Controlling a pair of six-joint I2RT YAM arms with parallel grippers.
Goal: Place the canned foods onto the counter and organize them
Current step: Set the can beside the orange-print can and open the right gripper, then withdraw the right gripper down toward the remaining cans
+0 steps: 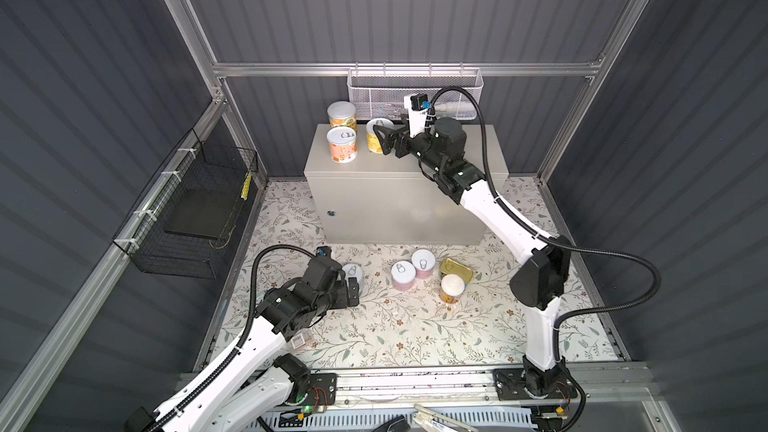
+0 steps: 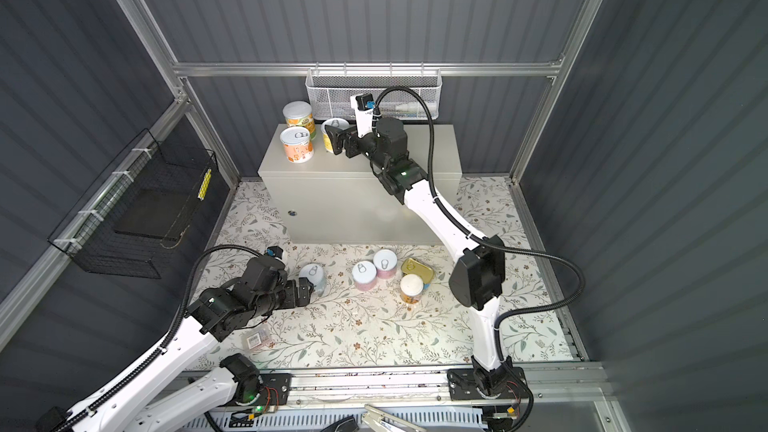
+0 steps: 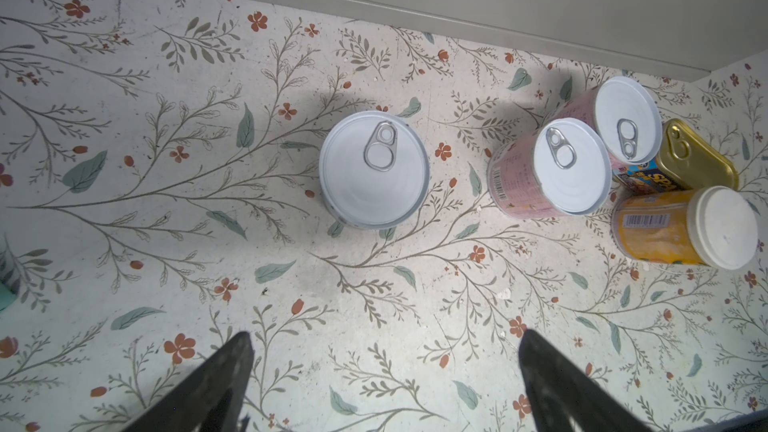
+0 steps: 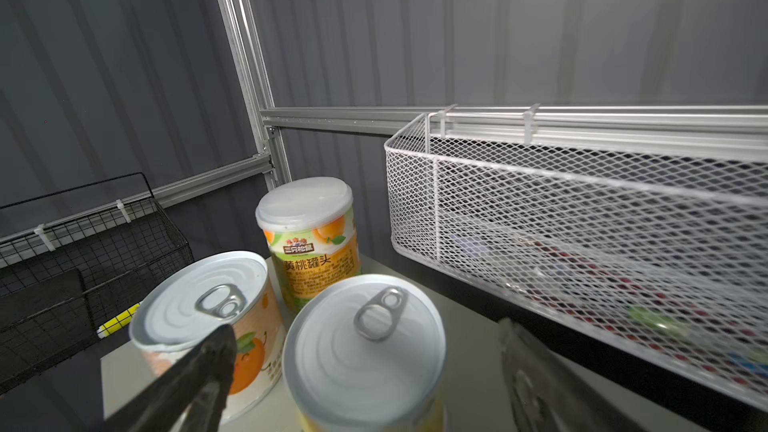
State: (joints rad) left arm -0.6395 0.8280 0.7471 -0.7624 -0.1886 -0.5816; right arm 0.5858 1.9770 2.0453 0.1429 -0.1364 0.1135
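Note:
Three cans stand on the beige counter (image 1: 457, 151) at its back left: a tall orange one with a plastic lid (image 1: 341, 115), an orange pull-tab one (image 1: 341, 144) and a yellow one (image 4: 365, 351). My right gripper (image 1: 382, 135) is open around the yellow can, both fingers clear of its sides. On the floral floor stand a blue-white can (image 3: 374, 168), two pink cans (image 3: 569, 164) (image 3: 627, 118), a gold tin (image 3: 698, 160) and a yellow can with a white lid (image 3: 681, 226). My left gripper (image 3: 384, 371) hangs open and empty just short of the blue-white can.
A white mesh basket (image 1: 415, 91) hangs on the back rail close above the counter and the right wrist. A black wire basket (image 1: 195, 209) hangs on the left wall. A small clear packet with a barcode (image 1: 301, 340) lies under the left arm.

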